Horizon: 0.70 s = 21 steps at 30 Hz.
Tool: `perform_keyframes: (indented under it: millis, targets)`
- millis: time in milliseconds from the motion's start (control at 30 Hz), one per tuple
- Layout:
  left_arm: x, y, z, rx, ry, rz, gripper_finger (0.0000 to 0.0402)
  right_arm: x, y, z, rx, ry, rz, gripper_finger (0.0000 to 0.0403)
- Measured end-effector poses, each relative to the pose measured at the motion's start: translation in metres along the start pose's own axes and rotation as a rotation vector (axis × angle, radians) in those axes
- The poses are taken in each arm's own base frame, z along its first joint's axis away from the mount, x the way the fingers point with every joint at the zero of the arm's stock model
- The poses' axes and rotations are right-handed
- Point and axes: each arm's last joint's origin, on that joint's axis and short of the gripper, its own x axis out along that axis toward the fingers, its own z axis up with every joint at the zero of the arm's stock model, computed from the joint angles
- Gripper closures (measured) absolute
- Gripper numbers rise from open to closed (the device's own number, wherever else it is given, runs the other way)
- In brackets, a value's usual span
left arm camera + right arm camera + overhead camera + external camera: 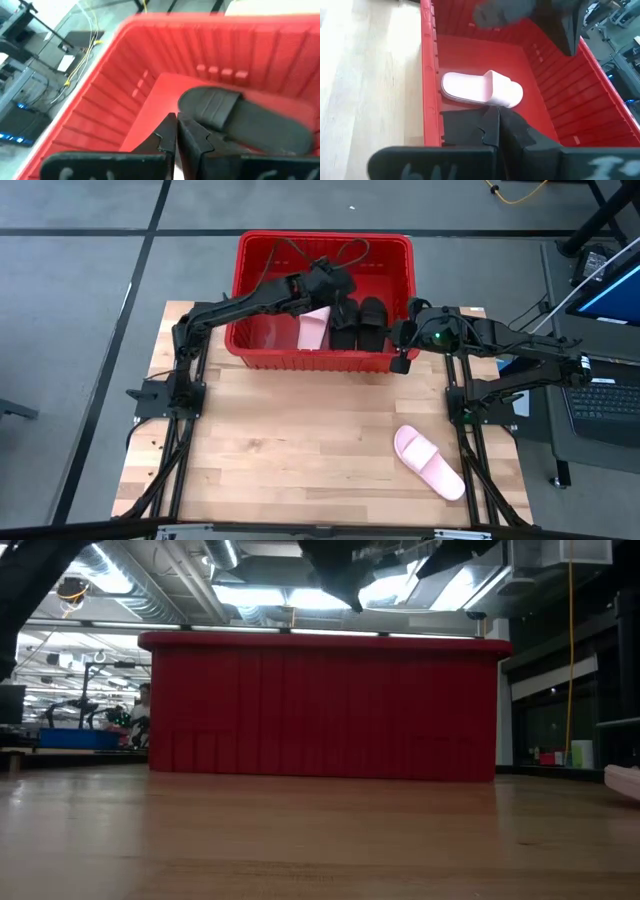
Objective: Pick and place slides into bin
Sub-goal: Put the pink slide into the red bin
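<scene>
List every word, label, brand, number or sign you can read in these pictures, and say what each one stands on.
None can be read.
The pale marks on the left gripper body and the right gripper body are too blurred to read.
The bin, the pink slide on the table and the black slides show no lettering.

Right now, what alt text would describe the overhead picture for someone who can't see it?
Three slides, one pink and two black, lie in a red bin at the far edge of a wooden table. Both robot grippers, left and right, are at the bin. A fourth pink slide lies on the table.
</scene>
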Motion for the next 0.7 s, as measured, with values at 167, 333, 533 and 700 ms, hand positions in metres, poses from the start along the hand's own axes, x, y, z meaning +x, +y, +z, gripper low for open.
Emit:
perform_keyframes:
  millis: [167,333,533,700]
  targets:
    - [-0.023,-0.019,0.009,-0.019,-0.048,-0.043,0.0400,0.003,0.002,-0.001,0.008,-0.020,0.003,0.0393]
    - [-0.039,-0.046,0.013,0.016,-0.051,-0.062,0.0400,0.018,0.014,-0.020,0.008,-0.067,0.033,0.0393]
    - [-0.055,-0.085,0.009,0.064,-0.085,-0.168,0.0400,0.008,0.019,-0.029,0.122,-0.120,0.042,0.0393]
    - [-0.089,-0.105,-0.001,0.034,-0.166,-0.242,0.0401,-0.008,0.027,-0.025,0.171,-0.182,0.093,0.0393]
